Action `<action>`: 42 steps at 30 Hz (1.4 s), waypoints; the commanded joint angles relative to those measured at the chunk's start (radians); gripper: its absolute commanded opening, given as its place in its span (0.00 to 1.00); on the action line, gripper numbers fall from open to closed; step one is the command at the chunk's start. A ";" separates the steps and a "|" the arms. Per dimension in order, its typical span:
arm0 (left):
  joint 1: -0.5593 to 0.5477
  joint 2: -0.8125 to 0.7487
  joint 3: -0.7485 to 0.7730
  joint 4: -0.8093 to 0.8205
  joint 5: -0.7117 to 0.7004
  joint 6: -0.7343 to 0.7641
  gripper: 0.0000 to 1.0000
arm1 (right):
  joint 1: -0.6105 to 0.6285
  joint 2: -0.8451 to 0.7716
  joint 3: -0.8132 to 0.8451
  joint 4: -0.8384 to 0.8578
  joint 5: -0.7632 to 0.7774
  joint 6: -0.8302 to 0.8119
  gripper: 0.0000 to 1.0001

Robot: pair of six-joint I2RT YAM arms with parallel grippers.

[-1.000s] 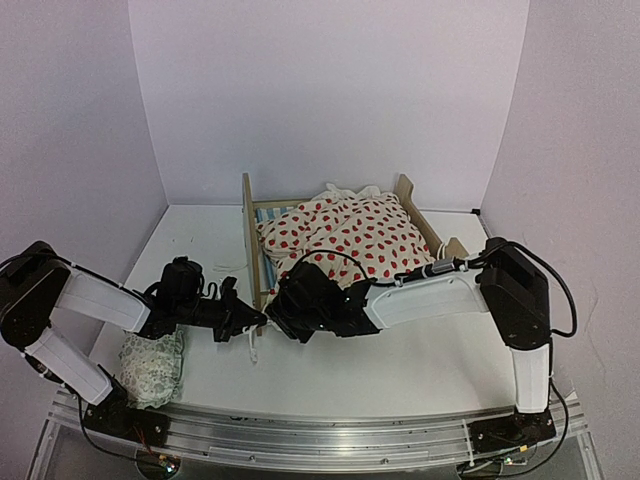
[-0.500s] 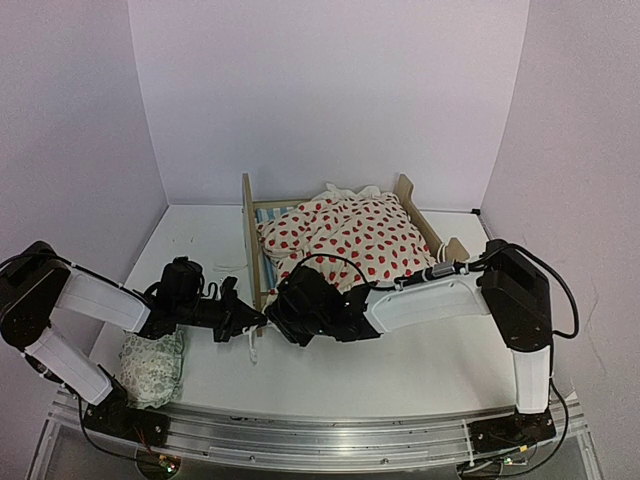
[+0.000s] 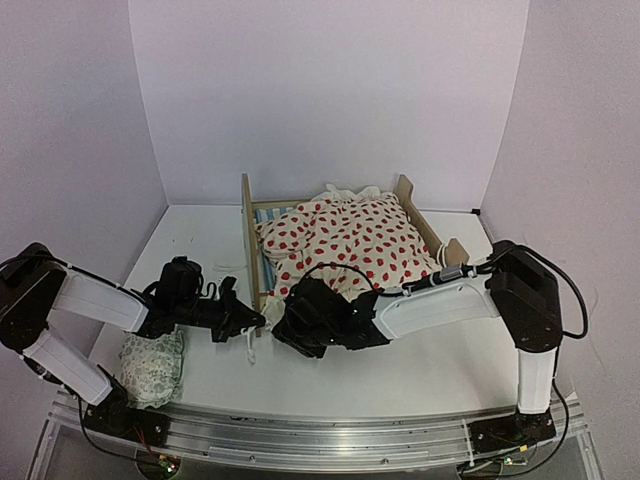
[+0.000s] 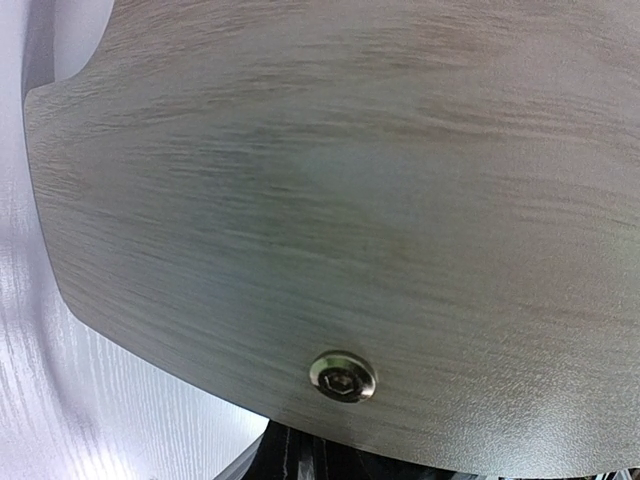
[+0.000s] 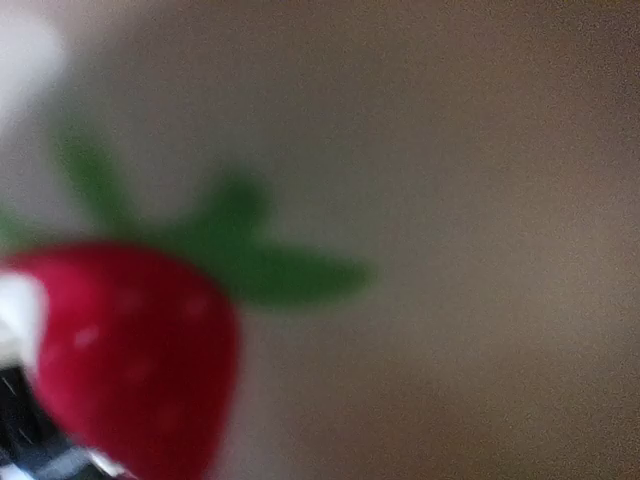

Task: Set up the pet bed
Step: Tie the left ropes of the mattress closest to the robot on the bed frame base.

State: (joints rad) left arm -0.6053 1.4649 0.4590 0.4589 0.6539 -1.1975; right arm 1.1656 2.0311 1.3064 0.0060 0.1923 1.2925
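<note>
- The bed (image 3: pixel 248 230) sat mid-bench toward the back wall, with its tall board (image 4: pixel 350 200) on the left and a lower one on the right. The bench (image 3: pixel 430 355) around it was white.
- The blanket (image 3: pixel 350 235) lay heaped on top, bunched rather than flat. Only a strip of striped mattress (image 3: pixel 272 212) showed at the far-left corner. We judged the bedding was not yet laid out.
- The left claw (image 3: pixel 254 321) was at the near end of the tall board, touching it or just beside it.
- Its wrist view was all plywood grain plus one screw (image 4: pixel 342 376), so it was right up against the wood.
- We read that as holding a white tie at the bed's near-left corner. The claw was shut.
- The right claw (image 3: pixel 278 323) was low at the bed's near-left corner, just beside the left claw and at the blanket's hem.
- Its wrist view was a blur of cream cloth with a red strawberry print, with the lens almost on the fabric.
- We guessed it was there to take the hem and pull the blanket straight, but we couldn't tell if it was pinching cloth or open.
- The pillow (image 3: pixel 152 366) lay on the bench at near left under the left arm, well apart from the bed. We judged it was parked out of the way until the blanket was sorted.
- We saw one risk: tugging the blanket could drag the frame if the brace slipped.
</note>
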 commanded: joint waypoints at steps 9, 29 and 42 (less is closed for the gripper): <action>0.007 -0.042 0.099 -0.046 0.027 0.062 0.03 | -0.001 -0.115 0.003 -0.026 -0.494 -0.792 0.46; 0.008 -0.008 0.154 -0.140 0.055 0.042 0.00 | -0.012 -0.007 -0.036 0.215 -0.302 -1.511 0.41; 0.019 -0.006 0.173 -0.207 0.056 0.043 0.00 | -0.032 -0.026 -0.025 0.244 -0.181 -1.522 0.40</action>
State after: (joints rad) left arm -0.5945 1.4689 0.5812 0.2142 0.6796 -1.1522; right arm 1.1488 2.0159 1.2362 0.1905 -0.0669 -0.2321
